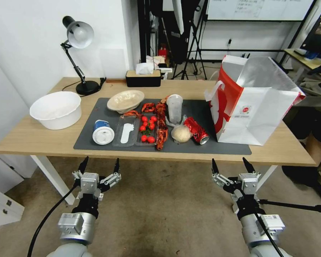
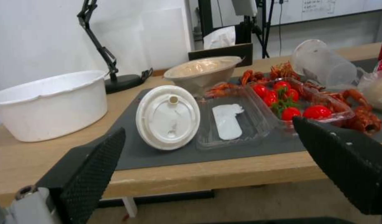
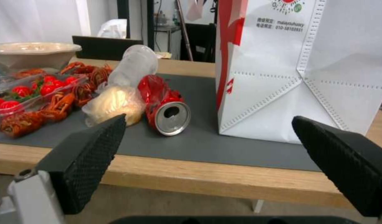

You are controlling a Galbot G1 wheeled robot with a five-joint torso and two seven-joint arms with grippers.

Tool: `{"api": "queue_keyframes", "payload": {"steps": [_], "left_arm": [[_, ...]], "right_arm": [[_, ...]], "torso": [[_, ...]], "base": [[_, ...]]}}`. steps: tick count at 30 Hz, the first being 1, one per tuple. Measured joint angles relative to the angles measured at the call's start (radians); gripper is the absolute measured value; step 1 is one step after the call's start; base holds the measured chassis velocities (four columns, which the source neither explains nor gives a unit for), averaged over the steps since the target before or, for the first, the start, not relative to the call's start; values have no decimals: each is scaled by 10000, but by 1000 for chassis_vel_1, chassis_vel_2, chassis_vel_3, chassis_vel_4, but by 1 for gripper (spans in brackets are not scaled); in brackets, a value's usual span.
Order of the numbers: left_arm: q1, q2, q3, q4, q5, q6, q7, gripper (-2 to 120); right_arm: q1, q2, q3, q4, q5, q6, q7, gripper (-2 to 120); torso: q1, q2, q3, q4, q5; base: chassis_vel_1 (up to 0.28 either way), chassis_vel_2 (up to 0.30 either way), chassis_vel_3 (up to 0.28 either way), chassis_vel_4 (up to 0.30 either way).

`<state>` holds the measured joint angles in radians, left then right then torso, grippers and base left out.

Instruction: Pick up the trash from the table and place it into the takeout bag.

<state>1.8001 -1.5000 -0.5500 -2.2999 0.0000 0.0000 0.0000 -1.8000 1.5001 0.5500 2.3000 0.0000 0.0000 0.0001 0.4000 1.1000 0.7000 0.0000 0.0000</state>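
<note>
The room is evenly and brightly lit from overhead, with soft, faint shadows under the things on the counter [image 1: 32, 137]. The desk lamp [image 1: 78, 34] shows a pale glow in its shade. The silvery lining of the takeout bag [image 1: 253, 107] catches a mild sheen, and the floor below looks dimmer and mottled. The head view bends straight lines toward its edges, so the counter's ends curve away. Both wrist views are soft and slightly grainy; the near black fingers [image 2: 91, 168] loom large and blurred at the rims, and the background past the counter is hazy.
</note>
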Motion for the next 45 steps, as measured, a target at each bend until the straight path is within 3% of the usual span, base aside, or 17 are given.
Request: {"api": "queue_keyframes", "payload": {"steps": [32, 34, 36, 40, 45], "left_arm": [[-34, -7, -18, 0, -20, 70, -3, 100], [-189, -49, -123, -5, -132, 434, -16, 100], [-270, -70, -178, -10, -189, 623, -23, 100], [-995, -286, -677, -101, -721, 2356, -112, 100], [-1491, -457, -1034, -127, -1085, 3432, -172, 100]], "right_arm": [[47, -11, 0, -1, 27, -76, 13, 100], [604, -183, -15, -36, 418, -964, 318, 100], [726, -220, -21, -44, 505, -1161, 383, 100], [1829, -549, -54, -110, 1279, -2932, 982, 100], [2548, -767, -82, -153, 1784, -4089, 1375, 100]], "torso": [[0, 0, 0, 0, 0], [0, 0, 0, 3, 1], [0, -1, 0, 2, 1], [2, 0, 1, 0, 0], [3, -1, 1, -1, 2]], "base": [[0, 0, 0, 0], [0, 0, 0, 0], [0, 0, 0, 0], [0, 0, 0, 0], [0, 0, 0, 0]]}}
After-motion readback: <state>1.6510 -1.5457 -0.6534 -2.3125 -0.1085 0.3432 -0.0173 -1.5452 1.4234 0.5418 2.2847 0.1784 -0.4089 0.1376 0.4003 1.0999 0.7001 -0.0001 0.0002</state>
